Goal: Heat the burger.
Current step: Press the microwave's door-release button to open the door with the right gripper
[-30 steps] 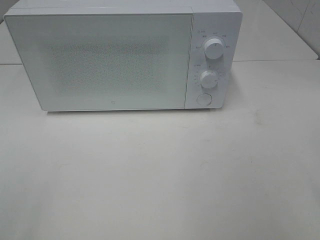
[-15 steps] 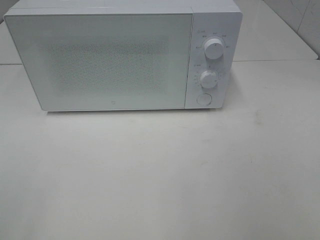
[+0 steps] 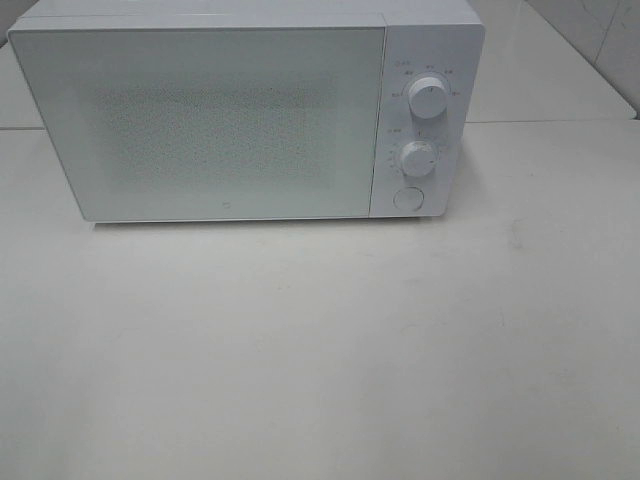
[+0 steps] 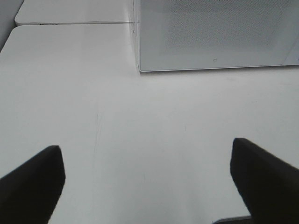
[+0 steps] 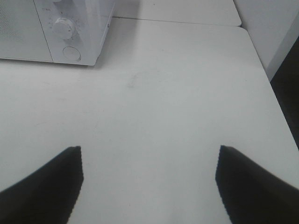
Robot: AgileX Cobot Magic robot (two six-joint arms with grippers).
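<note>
Presently one closed microwave (image 3: 220, 120), two knobs (image 3: 428, 97), one button (image 3: 407, 198); left pincer (image 4: 145, 143), right pincer (image 5: 149, 148) both agape, empty.

White tabletops in a pale, evenly lit room.
A matte white table (image 3: 320, 360) fills the view, faintly scuffed. A seam (image 3: 540, 122) parts it from a 2nd white table (image 3: 545, 70) set against its far edge. A pale tiled wall (image 3: 615, 35) rises at the far right corner. Past the table's right edge lies a dark strip (image 5: 288, 98), too dim to read. The light is soft, with weak shadows.
</note>
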